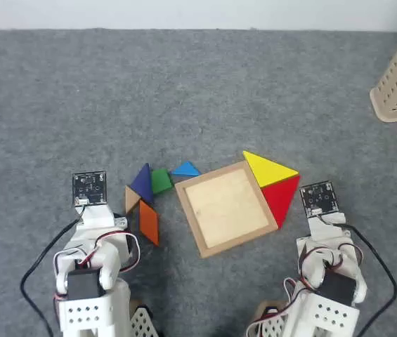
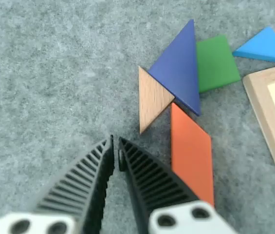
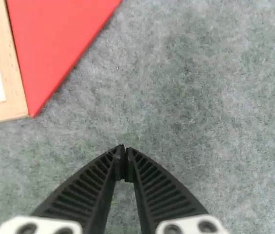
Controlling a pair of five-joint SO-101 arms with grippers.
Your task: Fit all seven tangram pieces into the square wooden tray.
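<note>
With my left claw point(image 2: 115, 142) and right claw point(image 3: 124, 149) both closed and empty, I feared the flat orange parallelogram point(image 2: 191, 156), at nine o'clock of the tray point(image 1: 190, 220), would skid, not lift.

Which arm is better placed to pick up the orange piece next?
Left, probably. The left end effector sits just beside the orange parallelogram, on the same side of the tray. The right end effector is across the tray by the red triangle.
</note>
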